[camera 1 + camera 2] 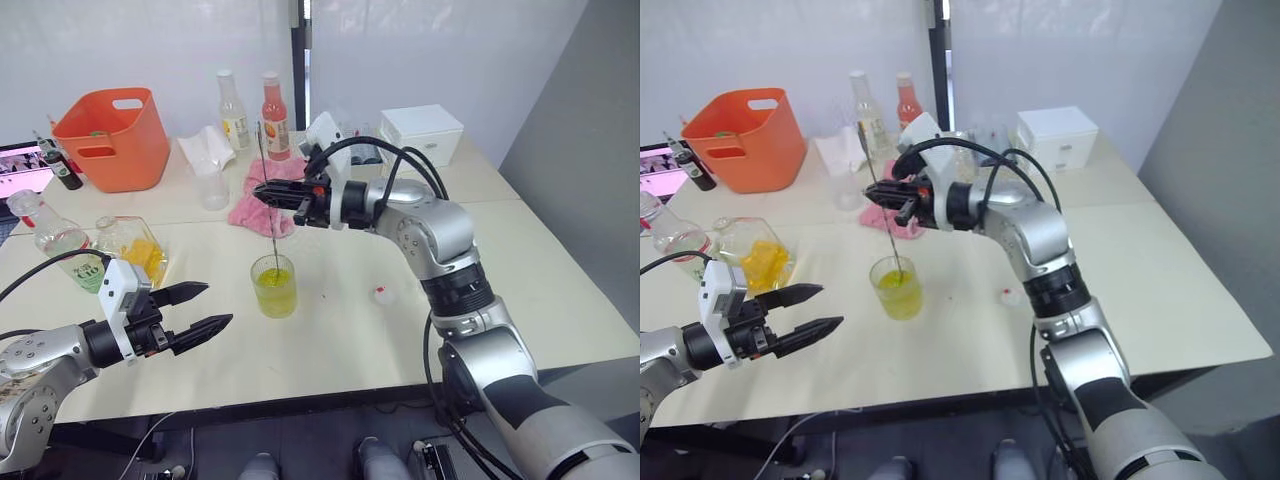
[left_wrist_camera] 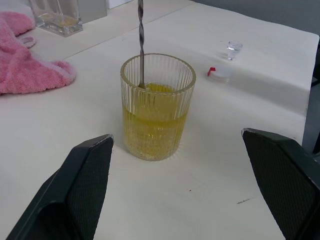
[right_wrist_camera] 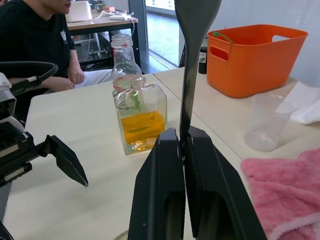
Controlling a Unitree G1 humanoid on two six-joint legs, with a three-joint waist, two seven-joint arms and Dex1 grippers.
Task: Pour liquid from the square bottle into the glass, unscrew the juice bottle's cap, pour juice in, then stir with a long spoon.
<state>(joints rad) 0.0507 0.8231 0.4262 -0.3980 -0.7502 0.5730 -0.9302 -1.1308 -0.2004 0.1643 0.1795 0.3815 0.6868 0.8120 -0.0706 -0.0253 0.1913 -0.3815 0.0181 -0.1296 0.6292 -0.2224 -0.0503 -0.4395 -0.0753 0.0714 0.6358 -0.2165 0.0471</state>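
Note:
The ribbed glass [image 1: 274,287] stands mid-table, about half full of yellow-green liquid. The long spoon [image 1: 268,220] stands nearly upright with its lower end in the liquid. My right gripper [image 1: 262,192] is shut on the spoon's stem above the glass. Left of the glass and low over the table, my left gripper [image 1: 219,303] is open and empty, its fingers [image 2: 85,180] pointing at the glass [image 2: 157,105]. The square bottle [image 1: 135,250] holds orange liquid. Beside it stands the juice bottle [image 1: 60,240], its neck bare. The white cap [image 1: 380,293] lies on the table right of the glass.
At the back are an orange basket [image 1: 110,135], a plain cup [image 1: 211,186], a white tissue [image 1: 205,147], a pink cloth [image 1: 250,212], a pale yellow bottle [image 1: 233,110], an orange-red bottle [image 1: 275,118] and a white box [image 1: 422,133]. A person [image 3: 35,40] sits beyond the table's left side.

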